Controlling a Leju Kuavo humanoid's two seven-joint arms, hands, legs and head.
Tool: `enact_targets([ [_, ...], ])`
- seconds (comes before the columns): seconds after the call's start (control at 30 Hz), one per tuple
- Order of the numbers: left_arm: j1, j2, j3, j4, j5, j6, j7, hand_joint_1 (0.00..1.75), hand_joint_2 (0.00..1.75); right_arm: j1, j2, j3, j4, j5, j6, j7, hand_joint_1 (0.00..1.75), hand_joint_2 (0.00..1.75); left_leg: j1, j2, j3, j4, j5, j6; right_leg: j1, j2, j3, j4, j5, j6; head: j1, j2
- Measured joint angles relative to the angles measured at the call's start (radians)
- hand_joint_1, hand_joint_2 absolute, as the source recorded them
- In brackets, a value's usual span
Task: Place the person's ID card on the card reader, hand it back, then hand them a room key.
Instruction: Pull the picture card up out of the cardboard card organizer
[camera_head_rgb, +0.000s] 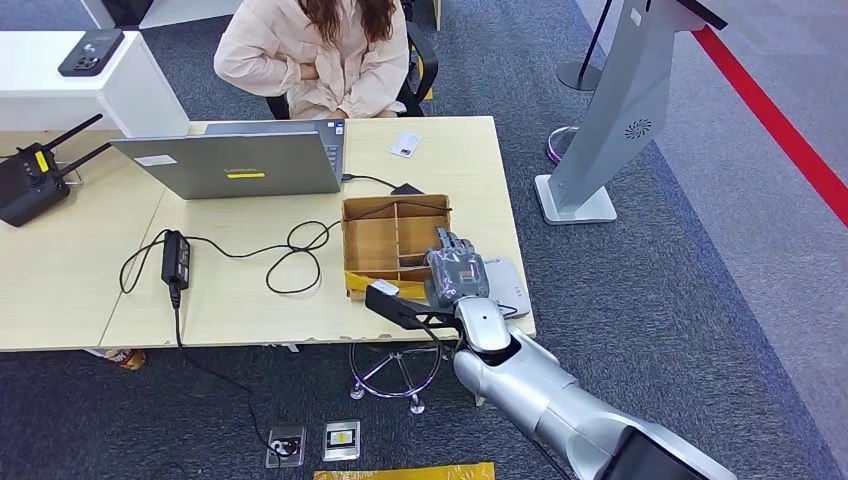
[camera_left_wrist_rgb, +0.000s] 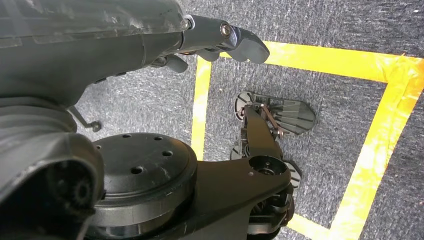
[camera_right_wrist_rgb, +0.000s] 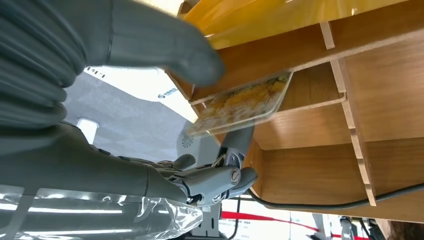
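Room key (camera_right_wrist_rgb: 240, 102) loose at box (camera_head_rgb: 372, 240) edge

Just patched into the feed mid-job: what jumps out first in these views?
The right hand stretches over the table's near right corner, beside the divided wooden tray, with a yellow-patterned card loose by its fingers. Across the table a person sits behind an open laptop, with a small white card lying in front of them.
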Motion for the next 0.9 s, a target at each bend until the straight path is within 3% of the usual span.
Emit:
enact_targets([
  [0.73,-0.001,0.0,0.0,0.0,-0.009,0.002,0.003,0.0,0.0,0.0,-0.001,0.0,-0.014,-0.012,-0.004,-0.001,1.75,1.75,0.0,0.0,0.0,0.0,0.0,0.0,0.0,0.0,0.0,0.0,0.0,0.0,0.0,0.0],
  [0.9,-0.001,0.0,0.0,0.0,-0.014,0.001,0.004,0.0,0.0,-0.011,-0.007,-0.001,-0.039,0.02,-0.027,0.03,1.75,1.75,0.0,0.0,0.0,0.0,0.0,0.0,0.0,0.0,0.0,0.0,0.0,0.0,0.0,0.0],
])
